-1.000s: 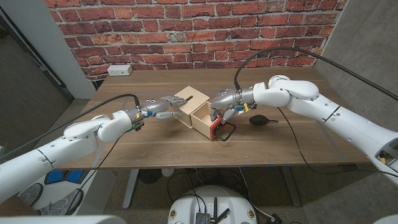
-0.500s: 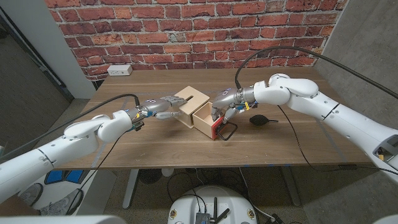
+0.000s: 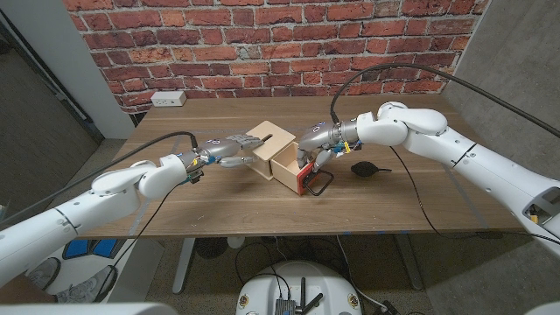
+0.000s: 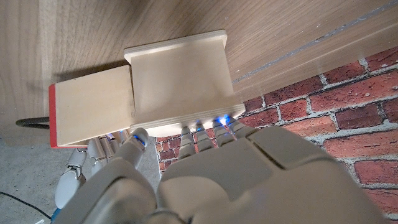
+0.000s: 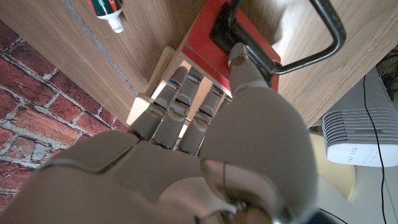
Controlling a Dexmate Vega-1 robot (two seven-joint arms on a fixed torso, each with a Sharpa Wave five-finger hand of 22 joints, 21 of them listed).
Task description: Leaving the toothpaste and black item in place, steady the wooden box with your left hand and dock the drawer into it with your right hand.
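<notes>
The right hand is seen at the middle of the wooden table, clasped over the drawer. In the right wrist view its fingers reach inside the open drawer while the thumb is pressed against the red front panel, just beside the black wire handle fixed there. The drawer is partly seated in the wooden box; its red-fronted end is left projecting toward the near edge of the table. The inside of the drawer looks empty.

The left hand is held against the box's left side, and in the left wrist view its fingertips are pressed along one edge of the box, the drawer projecting from the box's end. The box's top is closed, with a small slot visible on it in the head view.

A black item is lying on the table to the right of the drawer, near the right forearm and apart from the box. A toothpaste tube is seen in the right wrist view on the table beyond the box. Bare tabletop is seen in front of the drawer up to the near edge, and behind the box up to a brick wall, where a white power outlet is sitting at the far left corner
</notes>
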